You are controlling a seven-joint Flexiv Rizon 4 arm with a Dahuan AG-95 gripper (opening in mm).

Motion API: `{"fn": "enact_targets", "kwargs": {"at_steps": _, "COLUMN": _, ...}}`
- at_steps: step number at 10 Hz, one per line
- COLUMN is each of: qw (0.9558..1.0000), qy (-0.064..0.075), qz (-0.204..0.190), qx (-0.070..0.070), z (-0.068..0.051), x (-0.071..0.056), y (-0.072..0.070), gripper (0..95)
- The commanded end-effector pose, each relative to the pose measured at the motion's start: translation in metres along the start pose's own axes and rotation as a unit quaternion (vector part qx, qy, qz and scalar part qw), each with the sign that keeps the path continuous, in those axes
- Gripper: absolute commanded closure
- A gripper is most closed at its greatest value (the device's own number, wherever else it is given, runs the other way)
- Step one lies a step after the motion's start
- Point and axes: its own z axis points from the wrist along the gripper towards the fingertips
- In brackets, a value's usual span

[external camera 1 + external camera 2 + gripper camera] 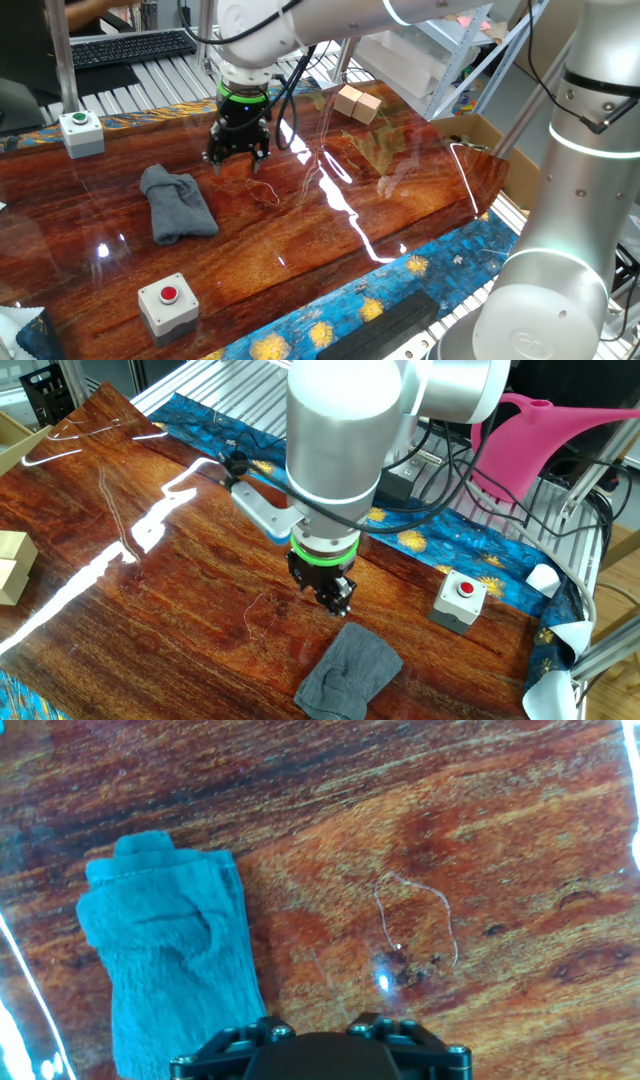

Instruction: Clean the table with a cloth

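The claw (pixel 237 155), open, is held empty above the counter (pixel 300 230), beside the cloth (pixel 177 203), apparently for a grasp.

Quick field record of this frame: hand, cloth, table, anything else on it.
hand: just above the table, beside the cloth, holding nothing; open
cloth: blue-grey, crumpled, lying flat on the table, apart from the hand
table: glossy reddish-brown wood, strong light glare
thread: thin pale loop on the wood near the hand
red button box: near the table's edge
green button box: at the far edge
wooden blocks: at the far side
wiping: not begun
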Motion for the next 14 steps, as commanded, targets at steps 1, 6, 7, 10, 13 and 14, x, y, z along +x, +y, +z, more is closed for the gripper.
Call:
{"fn": "enact_targets", "kwargs": {"at_steps": 1, "qw": 0.9996, "qy": -0.004, "qz": -0.026, "qx": 0.013, "z": 0.0007, "x": -0.0015, "y": 0.0009, "gripper": 95.0}}
{"fn": "enact_targets", "kwargs": {"at_steps": 6, "qw": 0.9977, "qy": -0.007, "qz": -0.066, "qx": -0.007, "z": 0.0007, "x": -0.0015, "y": 0.0009, "gripper": 95.0}}
{"fn": "enact_targets", "kwargs": {"at_steps": 7, "qw": 0.9971, "qy": -0.006, "qz": -0.076, "qx": -0.008, "z": 0.0007, "x": -0.0015, "y": 0.0009, "gripper": 95.0}}
{"fn": "enact_targets", "kwargs": {"at_steps": 10, "qw": 0.9966, "qy": -0.004, "qz": -0.081, "qx": -0.013, "z": 0.0007, "x": -0.0015, "y": 0.0009, "gripper": 95.0}}
{"fn": "enact_targets", "kwargs": {"at_steps": 13, "qw": 0.9981, "qy": 0.002, "qz": -0.055, "qx": -0.026, "z": 0.0007, "x": -0.0015, "y": 0.0009, "gripper": 95.0}}
{"fn": "enact_targets", "kwargs": {"at_steps": 14, "qw": 0.9978, "qy": -0.001, "qz": -0.061, "qx": -0.025, "z": 0.0030, "x": 0.0006, "y": 0.0020, "gripper": 95.0}}
